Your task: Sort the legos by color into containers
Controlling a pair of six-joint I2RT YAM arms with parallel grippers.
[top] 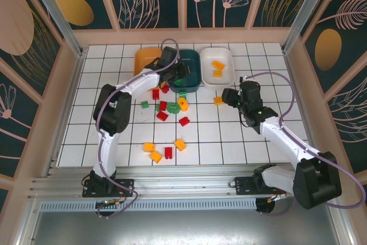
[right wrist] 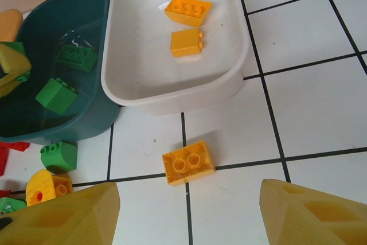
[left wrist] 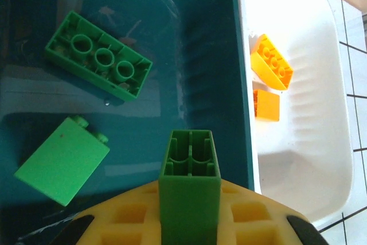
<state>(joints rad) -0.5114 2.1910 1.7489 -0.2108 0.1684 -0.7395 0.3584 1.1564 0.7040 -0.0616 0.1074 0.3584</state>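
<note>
**Trainee:** What is the state of the left gripper (left wrist: 189,225)?

**Technician:** Its yellow pads (left wrist: 129,219) are clamped on a green brick (left wrist: 189,185), which is held end-on with its hollow side toward the wrist camera. The brick hangs inside the rim of the teal tray (left wrist: 200,55), above the tray floor. Green pieces already lie in this tray, so the position looks suited to a release.

**Trainee:** And the right gripper (right wrist: 189,222)?

**Technician:** Its fingers (right wrist: 63,216) are spread wide with nothing between them. An orange brick (right wrist: 186,162) lies flat on the tiled table (top: 258,136), just ahead of the gap and just outside the white tray (right wrist: 172,98). The open spread faces that brick, so it is probably the next pick.

**Trainee:** What do the containers hold?

**Technician:**
- **Teal tray:** It holds two green pieces, lying apart from each other. One is a long brick (left wrist: 97,55) with its underside up, and the other is a squarer block (left wrist: 62,159).
- **White tray:** It holds two orange pieces, lying just beside each other. One is a longer brick (left wrist: 271,61) with its hollow underside showing and the other is a smaller block (left wrist: 266,104).
- **Orange tray (top: 143,58):** It stands at the left of the row, touching the teal tray. The left arm covers much of it, so its contents cannot be told.

**Trainee:** What remains to be sorted?

**Technician:** Loose legos (top: 162,115) in red, green and orange are scattered on the tiles in front of the trays. Judged from their number, the sort is at an early stage.
</note>
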